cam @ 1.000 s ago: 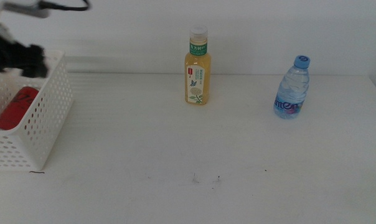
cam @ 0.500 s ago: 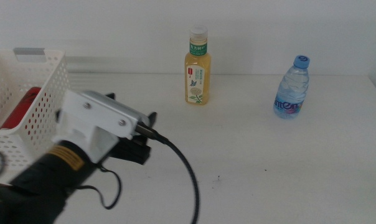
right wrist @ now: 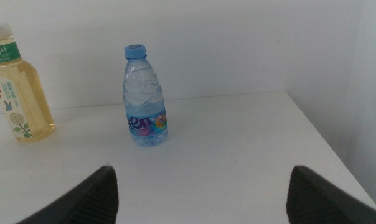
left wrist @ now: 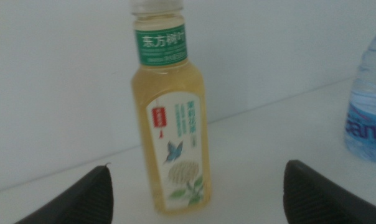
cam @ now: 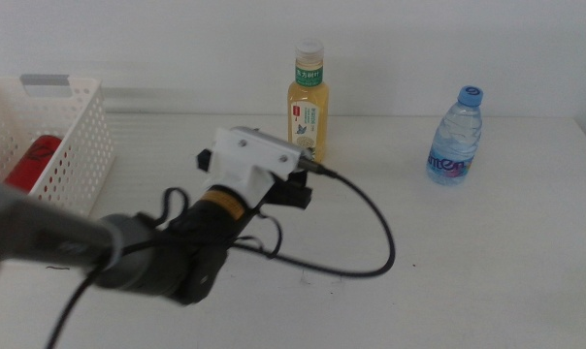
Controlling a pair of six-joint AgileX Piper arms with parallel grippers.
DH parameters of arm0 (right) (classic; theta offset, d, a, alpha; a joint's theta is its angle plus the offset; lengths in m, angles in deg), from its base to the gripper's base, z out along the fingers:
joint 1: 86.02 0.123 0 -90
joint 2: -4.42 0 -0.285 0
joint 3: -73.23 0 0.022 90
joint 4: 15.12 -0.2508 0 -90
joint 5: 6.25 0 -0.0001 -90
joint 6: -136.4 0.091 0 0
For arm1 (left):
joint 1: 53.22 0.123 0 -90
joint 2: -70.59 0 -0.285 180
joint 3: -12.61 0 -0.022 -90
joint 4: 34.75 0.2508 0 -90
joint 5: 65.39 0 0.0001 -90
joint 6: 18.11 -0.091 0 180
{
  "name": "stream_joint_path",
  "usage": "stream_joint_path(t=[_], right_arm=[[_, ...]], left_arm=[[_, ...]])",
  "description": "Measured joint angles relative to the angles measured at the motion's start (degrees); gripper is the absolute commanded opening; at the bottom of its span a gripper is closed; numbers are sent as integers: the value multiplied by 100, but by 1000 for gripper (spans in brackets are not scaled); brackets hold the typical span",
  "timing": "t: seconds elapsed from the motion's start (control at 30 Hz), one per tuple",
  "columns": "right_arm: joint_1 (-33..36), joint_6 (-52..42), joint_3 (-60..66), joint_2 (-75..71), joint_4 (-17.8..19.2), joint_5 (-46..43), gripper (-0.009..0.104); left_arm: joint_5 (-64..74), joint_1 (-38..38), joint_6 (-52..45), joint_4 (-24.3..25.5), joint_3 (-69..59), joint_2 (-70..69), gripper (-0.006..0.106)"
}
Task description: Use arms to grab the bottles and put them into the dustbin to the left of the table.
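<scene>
The red can already lay in the white basket at the table's left edge, so the step in hand looked like the reach for the tea bottle: the left gripper hung just in front of it with its jaws spread wide and nothing between them, the bottle standing upright and centred in the wrist view. The next move likely called for pushing forward until the jaws flanked the bottle's body, then closing. The bottle stood near the table's far edge with bare tabletop around it and the water bottle well apart to the side, while the right gripper waited off the middle view, jaws apart.
</scene>
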Motion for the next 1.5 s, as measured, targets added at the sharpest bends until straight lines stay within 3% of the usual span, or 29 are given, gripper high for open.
stream_joint_path(t=[0.5,0.97,1.07,1.23,1.33,1.4,1.5], right_arm=[[0,0,0,0,0,0,89],[0,0,0,0,0,0,89],[-4,0,0,0,0,0,89],[-4,0,0,0,0,0,89],[-4,0,0,0,0,0,89],[-4,0,0,0,0,0,89],[-4,0,0,0,0,0,89]], left_arm=[[1186,231,58,-13,2705,1761,94],[1450,449,249,46,4203,2788,90],[1711,457,453,46,4359,2852,74],[2116,457,535,114,4324,2724,26],[2895,486,574,114,3822,2031,6],[3811,525,574,93,3359,1369,-2],[5635,616,574,81,2716,193,-2]])
